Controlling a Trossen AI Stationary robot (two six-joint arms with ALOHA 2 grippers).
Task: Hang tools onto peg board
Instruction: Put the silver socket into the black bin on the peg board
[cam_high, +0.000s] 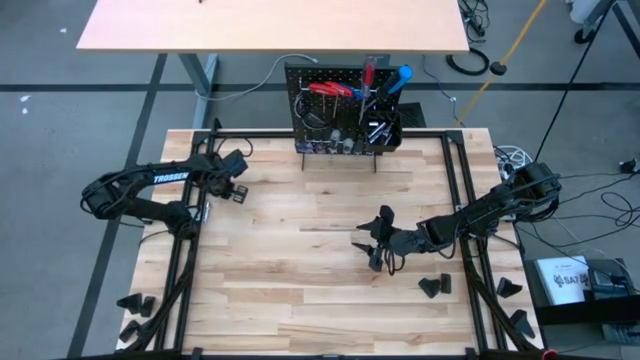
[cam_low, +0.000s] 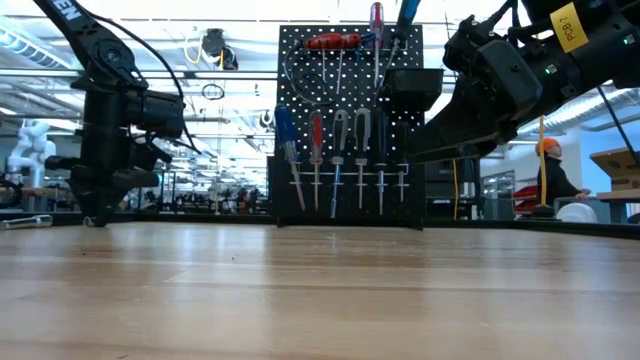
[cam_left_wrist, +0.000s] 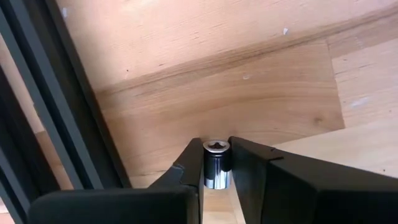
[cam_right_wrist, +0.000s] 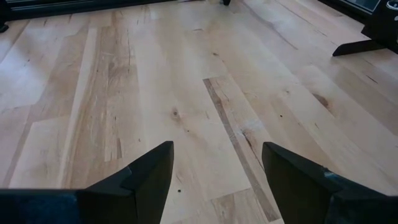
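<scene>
- Left gripper (cam_left_wrist: 216, 171): clenched on a small silver socket bit (cam_left_wrist: 216, 163), one dark finger on each side of its barrel, at lower centre of the left wrist view; in the high view it sits at centre left, by the table's left rail.
- Socket bit: short steel cylinder, polished, recessed end showing. Judged light, rigid and not fragile, but slick and prone to roll or twist out; best pinched across the mid-barrel, flat pads square to it (as now).
- Right gripper (cam_right_wrist: 214, 171): released, fingers spread wide over bare wood with nothing between them; lower centre-right in the high view, waiting.
- Peg board (cam_high: 345, 110): upright at top centre of the high view, well apart from both grippers.
- Tools (cam_low: 345, 155): red and blue screwdrivers already hang in rows (low view, centre); a black box bin (cam_low: 412, 88) sits at the board's upper right, the likely home for a loose bit.
- Table (cam_high: 300, 280): pale wood planks.
</scene>
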